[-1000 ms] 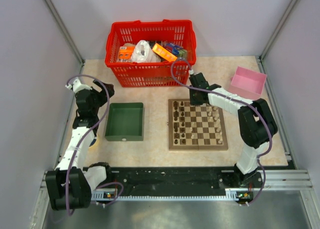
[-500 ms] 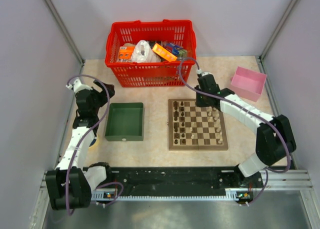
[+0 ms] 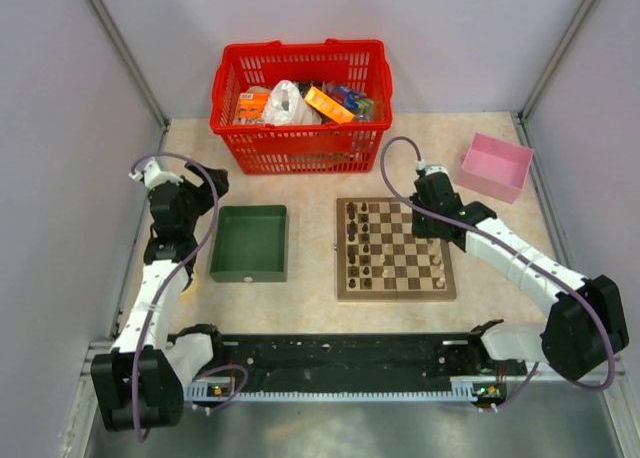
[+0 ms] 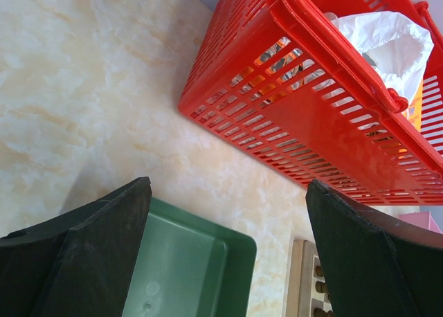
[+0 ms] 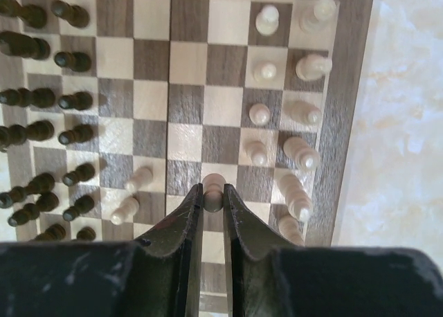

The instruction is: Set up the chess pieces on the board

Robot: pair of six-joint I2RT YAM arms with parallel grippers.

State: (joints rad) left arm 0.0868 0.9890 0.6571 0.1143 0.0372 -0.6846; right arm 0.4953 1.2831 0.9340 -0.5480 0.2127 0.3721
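Note:
The board (image 3: pixel 395 290) lies right of centre on the table, dark pieces (image 3: pixel 363 250) along its left columns and pale pieces (image 3: pixel 437 266) along its right. My right gripper (image 5: pixel 213 196) is shut on a pale pawn (image 5: pixel 213 185), held over the board (image 5: pixel 346 123) near its back right corner. Three more pale pawns (image 5: pixel 133 192) lie out in the middle squares beside the dark rows (image 5: pixel 41 99). My left gripper (image 4: pixel 228 241) hangs open and empty above the green tray's (image 4: pixel 187 261) back edge, far left of the board (image 4: pixel 299 279).
A red basket (image 3: pixel 300 103) full of packets stands at the back centre. A green tray (image 3: pixel 249 242) lies left of the board. A pink bin (image 3: pixel 495 164) sits at the back right. Grey walls close in the left, right and rear sides.
My right arm has swung rightward, carrying the gripper from the middle of the board's back edge to its back right corner. The left arm has barely moved.

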